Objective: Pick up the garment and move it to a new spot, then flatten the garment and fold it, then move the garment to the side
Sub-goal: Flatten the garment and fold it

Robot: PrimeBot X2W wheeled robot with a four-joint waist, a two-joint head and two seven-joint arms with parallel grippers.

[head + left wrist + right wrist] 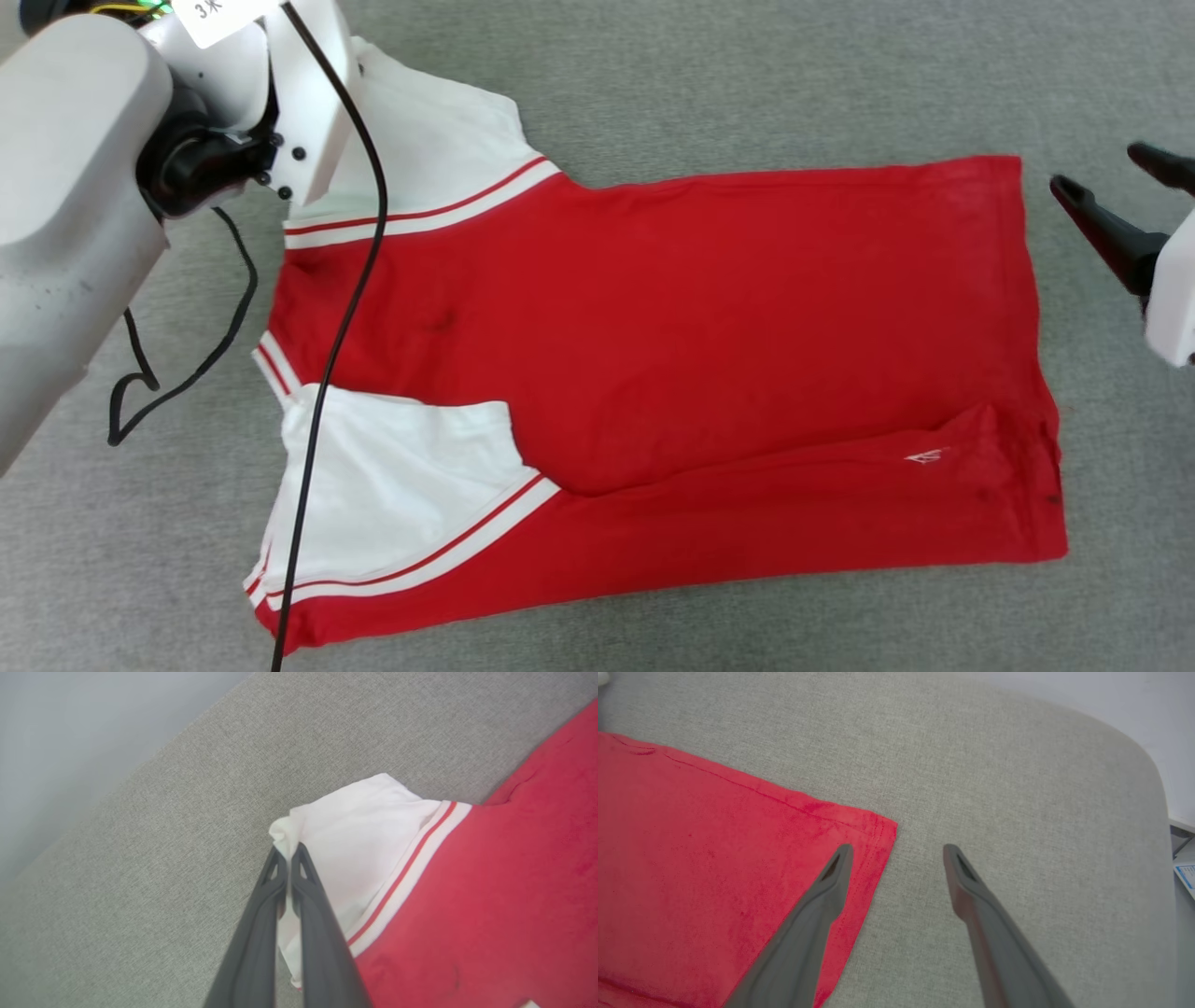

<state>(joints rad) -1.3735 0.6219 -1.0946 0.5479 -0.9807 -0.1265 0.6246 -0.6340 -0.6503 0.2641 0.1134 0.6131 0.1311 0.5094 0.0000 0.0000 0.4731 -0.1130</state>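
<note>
While pinched by left end effector (288, 851), garment (700, 327) spread

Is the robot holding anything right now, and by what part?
Its left fingers pinch the shirt by the edge of a white sleeve. The right fingers are open, holding nothing.

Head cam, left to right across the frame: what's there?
In order: left arm → garment, white sleeves first, then the red body out to the hem → strip of bare grey surface → right gripper, open.
</note>
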